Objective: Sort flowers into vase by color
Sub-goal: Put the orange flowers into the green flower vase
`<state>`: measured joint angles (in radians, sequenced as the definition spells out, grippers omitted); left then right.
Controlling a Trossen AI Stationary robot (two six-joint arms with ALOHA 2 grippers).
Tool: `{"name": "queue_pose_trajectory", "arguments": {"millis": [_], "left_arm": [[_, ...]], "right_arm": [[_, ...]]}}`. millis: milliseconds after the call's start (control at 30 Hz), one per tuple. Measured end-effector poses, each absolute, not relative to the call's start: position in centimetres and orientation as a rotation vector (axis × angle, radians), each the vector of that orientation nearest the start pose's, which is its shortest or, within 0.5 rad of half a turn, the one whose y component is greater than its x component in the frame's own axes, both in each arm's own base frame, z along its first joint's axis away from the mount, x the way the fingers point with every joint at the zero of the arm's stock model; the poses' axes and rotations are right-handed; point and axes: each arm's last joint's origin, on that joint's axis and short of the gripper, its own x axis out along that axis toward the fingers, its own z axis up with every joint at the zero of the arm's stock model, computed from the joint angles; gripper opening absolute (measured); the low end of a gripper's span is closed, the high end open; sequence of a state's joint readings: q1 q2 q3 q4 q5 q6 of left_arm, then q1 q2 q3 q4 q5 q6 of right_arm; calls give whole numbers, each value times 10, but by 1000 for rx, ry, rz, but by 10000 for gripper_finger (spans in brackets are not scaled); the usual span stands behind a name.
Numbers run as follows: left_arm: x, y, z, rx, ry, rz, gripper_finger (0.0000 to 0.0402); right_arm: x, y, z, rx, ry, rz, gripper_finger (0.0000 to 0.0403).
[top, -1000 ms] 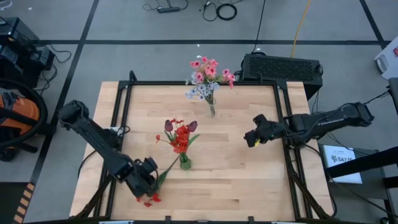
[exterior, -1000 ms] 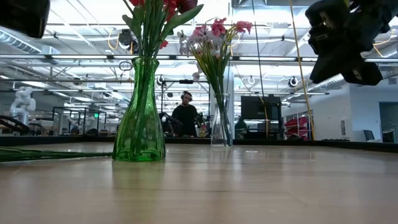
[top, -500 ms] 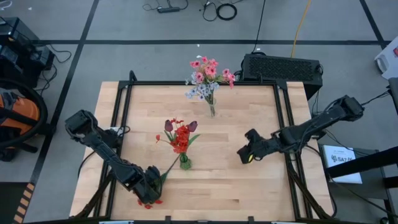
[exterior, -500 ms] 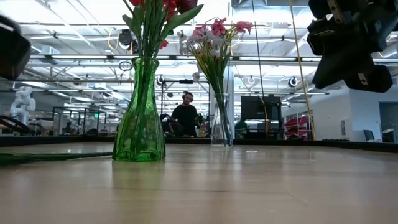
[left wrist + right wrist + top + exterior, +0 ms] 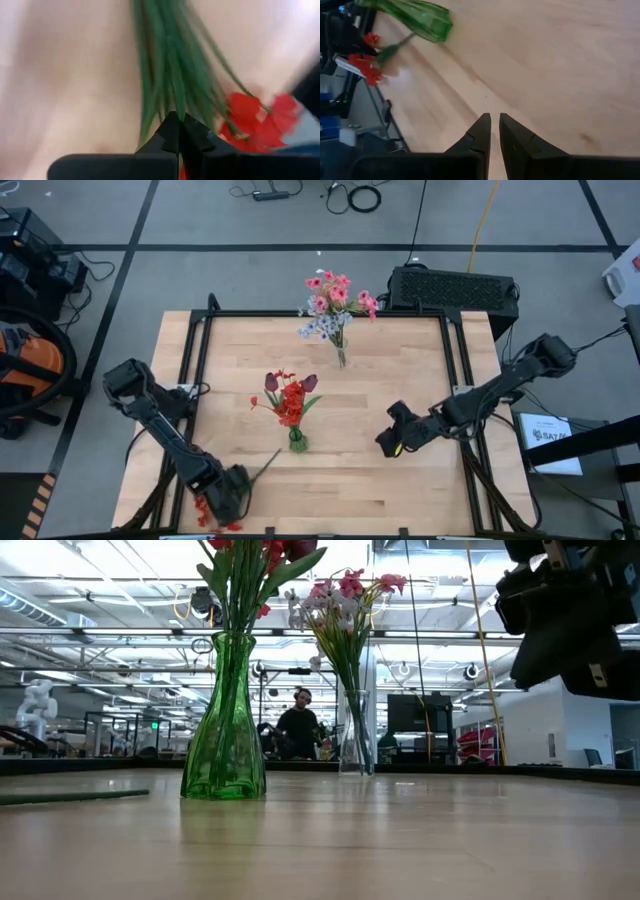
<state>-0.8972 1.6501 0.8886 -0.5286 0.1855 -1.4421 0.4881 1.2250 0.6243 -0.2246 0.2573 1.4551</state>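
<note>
A red flower (image 5: 205, 508) on a long green stem (image 5: 262, 465) lies near the table's near left corner. My left gripper (image 5: 232, 502) is shut on it; the left wrist view shows the stem and leaves (image 5: 170, 75) and the red blooms (image 5: 250, 120). The green vase (image 5: 296, 442) holds red and maroon flowers. The clear vase (image 5: 341, 358) holds pink and whitish ones. My right gripper (image 5: 385, 445) hangs shut and holding nothing over the table's right half, and its own view (image 5: 494, 120) shows a slit between the fingers. My left gripper pinches the green stem near its bloom end (image 5: 176, 107) between its two fingers (image 5: 165, 131). They come steeply from above, pointing down. The stem's free end (image 5: 70, 797) lies low along the table, pointing toward the green vase. The red blooms sit beside the fingers.
A black frame (image 5: 200, 330) edges the wooden table top. The green vase (image 5: 224, 730) stands near the middle and the clear vase (image 5: 355, 735) toward the far edge. Bare wood (image 5: 400, 380) lies between them and my right gripper. A person (image 5: 297, 725) stands in the room behind.
My left gripper has sunk and gone toward the near left corner. The red flower has slid along the table with it, its stem end drawing away from the green vase. My right gripper has come down and moved mostly toward the table's near edge.
</note>
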Motion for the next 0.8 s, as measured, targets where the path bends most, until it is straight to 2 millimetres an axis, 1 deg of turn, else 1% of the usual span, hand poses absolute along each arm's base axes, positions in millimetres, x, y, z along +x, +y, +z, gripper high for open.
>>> {"name": "queue_pose_trajectory", "arguments": {"millis": [67, 200, 267, 333, 500, 633, 700, 800], "left_arm": [[175, -234, 156, -640, 1566, 64, 3], [181, -245, 172, -609, 1536, -40, 2], [185, -246, 177, -601, 1515, -63, 2], [190, -246, 181, -594, 1491, -71, 2], [204, -235, 183, -619, 1452, -34, 1], [221, -222, 183, -666, 1417, -7, 1], [230, -215, 184, -695, 1390, 1, 1], [245, -208, 187, -727, 1324, -35, 1]], "right_arm": [[211, 106, 192, 1086, 741, -342, 31], [216, 112, 191, 1105, 718, -302, 31], [217, 113, 188, 1071, 732, -290, 31], [219, 114, 187, 1029, 764, -238, 31], [218, 117, 182, 1018, 847, -188, 10], [217, 117, 181, 945, 887, -149, 2], [212, 118, 179, 896, 953, -146, 1], [201, 119, 180, 802, 1097, -201, 1]]}}
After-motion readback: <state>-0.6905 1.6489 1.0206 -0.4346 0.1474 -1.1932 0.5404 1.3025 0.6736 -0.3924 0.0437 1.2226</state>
